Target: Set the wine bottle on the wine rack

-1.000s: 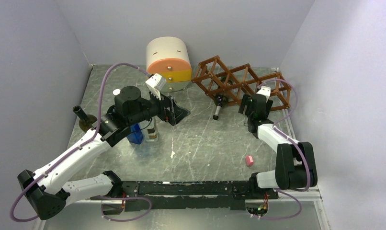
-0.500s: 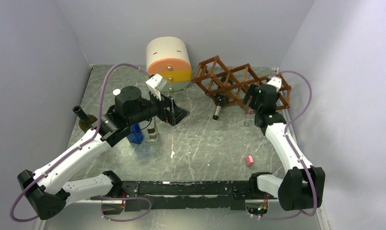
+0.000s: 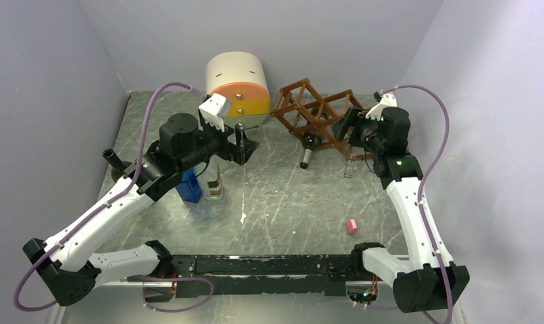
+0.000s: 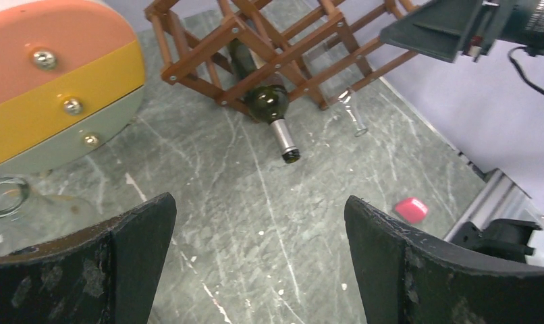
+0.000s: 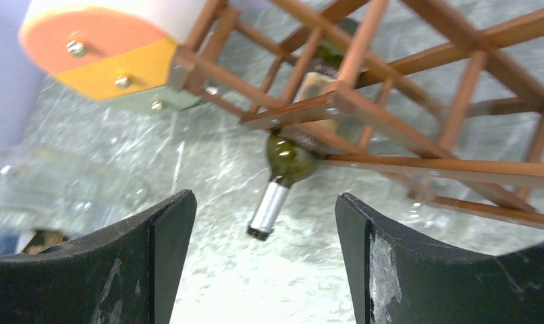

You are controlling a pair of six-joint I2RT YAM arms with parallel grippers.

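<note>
The wine rack is a reddish-brown lattice at the back of the table, also seen in the left wrist view and the right wrist view. A green wine bottle lies in a low cell, its silver-capped neck poking out toward the front. Another dark bottle stands upright at the table's left edge. My right gripper hovers at the rack's right front, open and empty. My left gripper hangs over mid-table, wide open with nothing in it.
A cream-and-orange drawer cabinet stands left of the rack. A blue object and a clear glass bottle sit under my left arm. A clear glass bottle lies in the rack's right part. A pink block lies at the front right.
My right arm has stretched back and up toward the rack's right side, its jaws narrowing a little. My left gripper has risen and swung slightly toward the back.
</note>
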